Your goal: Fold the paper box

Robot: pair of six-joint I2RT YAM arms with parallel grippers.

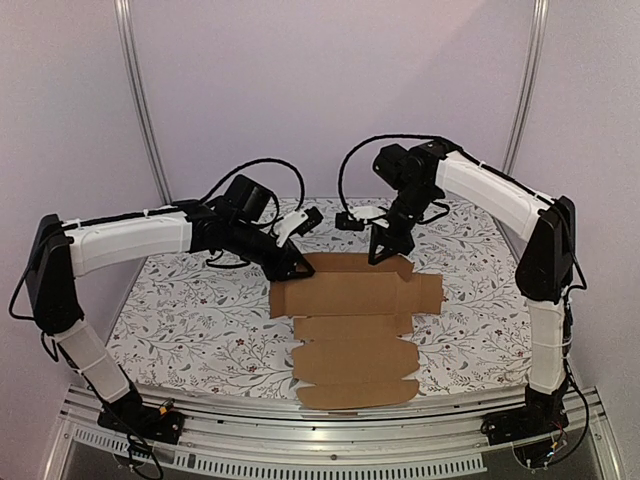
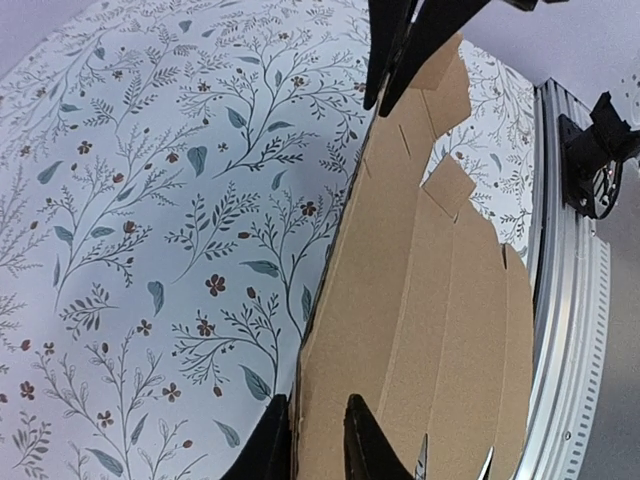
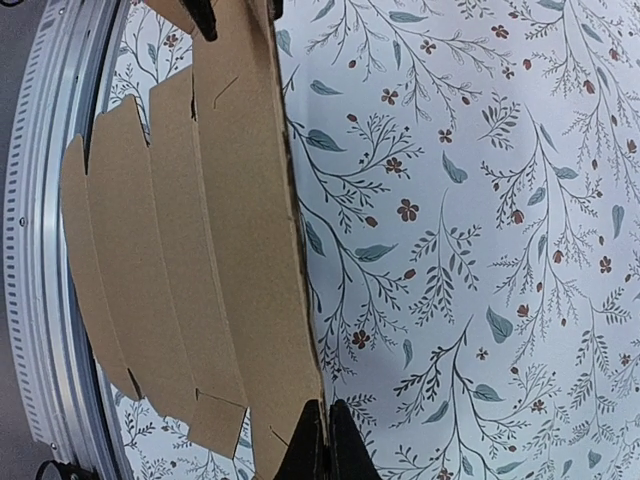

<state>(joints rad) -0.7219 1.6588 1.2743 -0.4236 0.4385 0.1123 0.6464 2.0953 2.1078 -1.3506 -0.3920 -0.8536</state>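
The paper box is a brown die-cut cardboard sheet held up open above mid-table, its flaps reaching the near edge. My left gripper is at the sheet's far left corner. In the left wrist view its jaws stand slightly apart, one finger on each side of the cardboard edge. My right gripper is at the far edge, right of centre. In the right wrist view it is shut on the cardboard's edge, which is lifted high.
A floral tablecloth covers the table. An aluminium rail runs along the near edge, close to the sheet's near flaps. Metal frame posts stand at the back corners. The right arm's base sits on the rail.
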